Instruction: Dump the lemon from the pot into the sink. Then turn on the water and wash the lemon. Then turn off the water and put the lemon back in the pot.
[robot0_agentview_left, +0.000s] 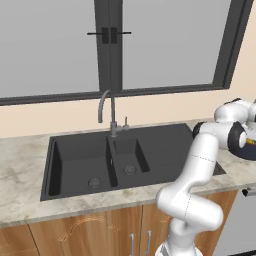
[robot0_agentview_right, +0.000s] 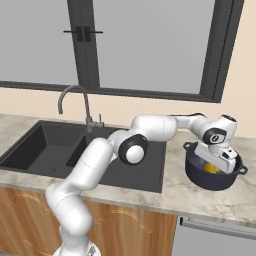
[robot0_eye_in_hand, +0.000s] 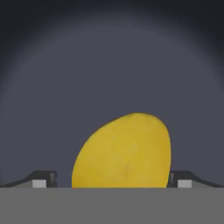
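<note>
Here, left base view: the sink (robot0_agentview_left: 75, 172) lies centre frame, with the faucet (robot0_agentview_left: 106, 111) at its 12 o'clock edge. The arm reaches toward 3 o'clock.

Right base view: the pot (robot0_agentview_right: 212, 181) stands on the counter (robot0_agentview_right: 180, 197) at 3 o'clock of the sink (robot0_agentview_right: 45, 145). The gripper (robot0_agentview_right: 216, 165) dips into the pot, directly over the lemon (robot0_agentview_right: 211, 168).

Hand view: the lemon (robot0_eye_in_hand: 124, 153) lies between the fingertips (robot0_eye_in_hand: 43, 178), one at 9 o'clock, one at 3 o'clock. Fingers are spread; contact cannot be determined.

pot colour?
Dark navy blue pot, clearest in the right base view; the yellow lemon sits inside.
</note>
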